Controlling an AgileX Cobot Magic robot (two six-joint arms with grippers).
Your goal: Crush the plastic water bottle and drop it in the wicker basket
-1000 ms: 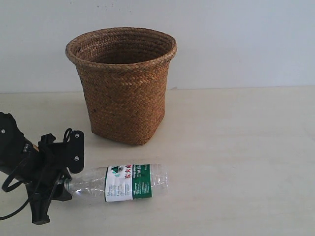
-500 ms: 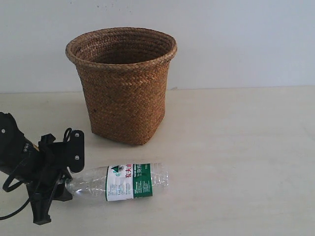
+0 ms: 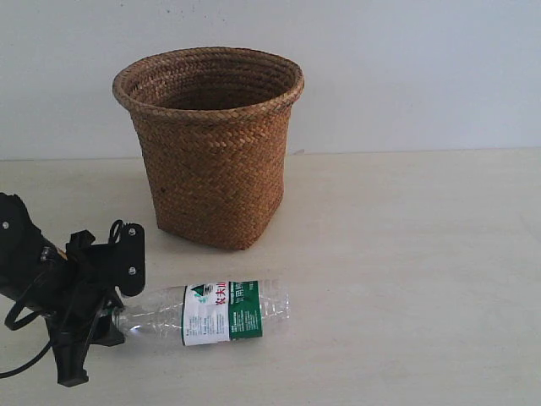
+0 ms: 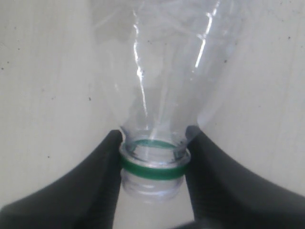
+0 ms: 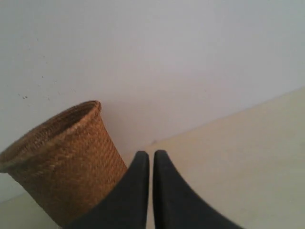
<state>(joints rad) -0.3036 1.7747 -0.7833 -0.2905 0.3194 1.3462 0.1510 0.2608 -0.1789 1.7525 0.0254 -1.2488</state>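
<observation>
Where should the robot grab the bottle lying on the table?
Grip the plastic water bottle by its neck, at the green ring, coming from the mouth end, on the exterior view's left. It lies on its side pointing that way, and the neck is narrow, likely stiffer than the body. The left gripper clamps there.

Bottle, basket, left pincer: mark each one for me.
plastic water bottle (image 3: 221,313): exterior view, on its label.
wicker basket (image 3: 211,182): exterior view, on its front wall.
left pincer (image 4: 153,150): left wrist view, midway between fingertips, at the bottle neck.
</observation>
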